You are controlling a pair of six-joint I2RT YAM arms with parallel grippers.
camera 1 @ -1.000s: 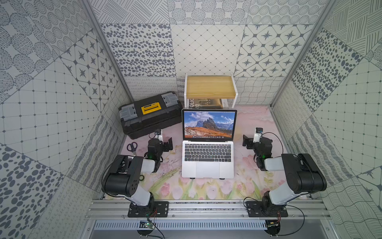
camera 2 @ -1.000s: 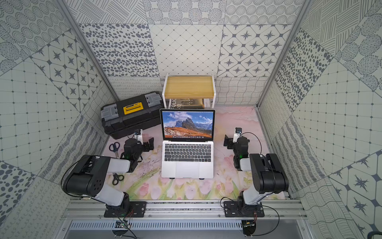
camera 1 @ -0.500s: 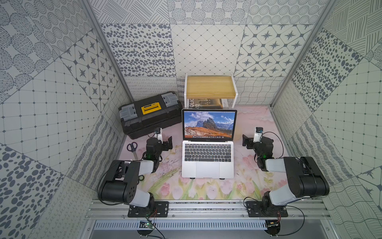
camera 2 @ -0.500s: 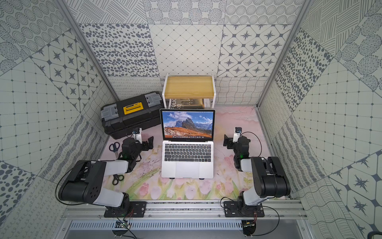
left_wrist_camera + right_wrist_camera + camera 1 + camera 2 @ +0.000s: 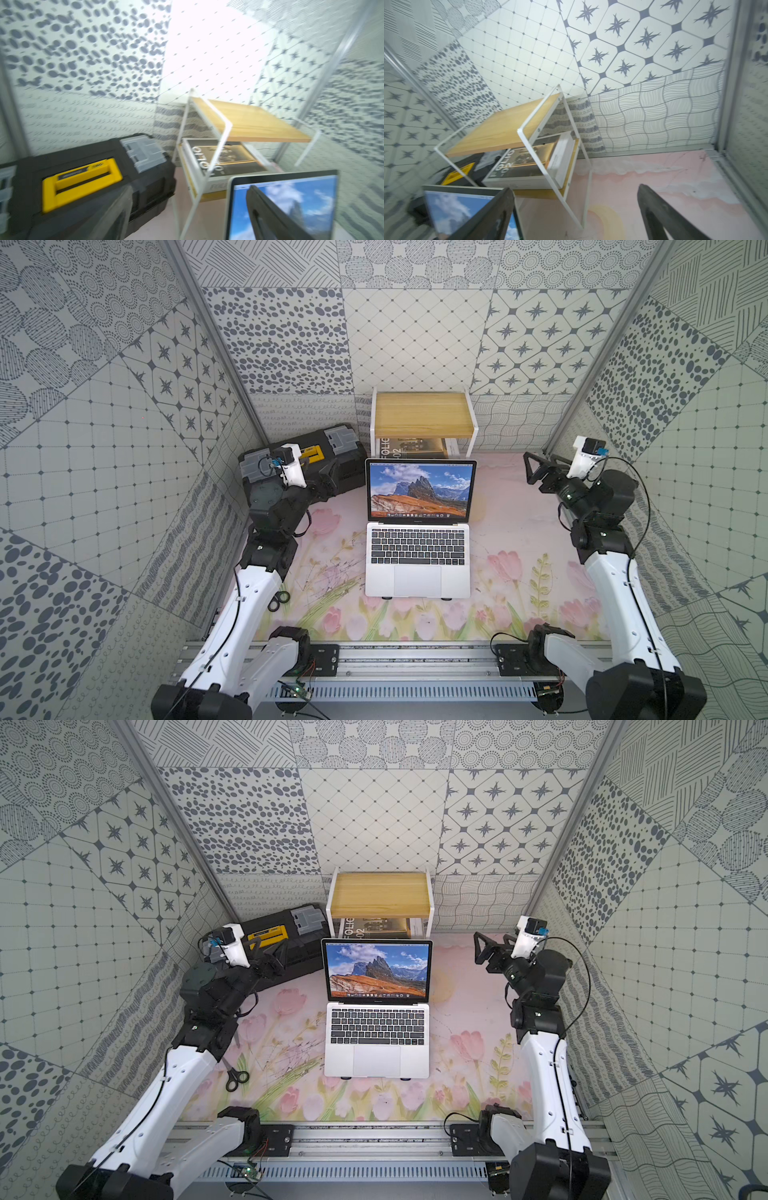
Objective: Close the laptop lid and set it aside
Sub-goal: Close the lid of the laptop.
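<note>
1. Left gripper [image 5: 326, 481] with jaws spread and empty, lifted from low beside the keyboard to lid height, now in front of the black toolbox [image 5: 351, 466].
2. Right gripper [image 5: 540, 468] likewise wide apart and empty, raised and stretched farther back, well apart from the lid's side edge.
3. Laptop [image 5: 417, 568] unmoved in the middle of the mat, laptop lid [image 5: 420, 489] upright, open and untouched.
4. Probably approach only: closing not yet begun, with a push on the lid's top edge most likely next.

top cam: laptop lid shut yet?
No, the laptop lid stands upright and open, its lit display side facing the camera.
</note>
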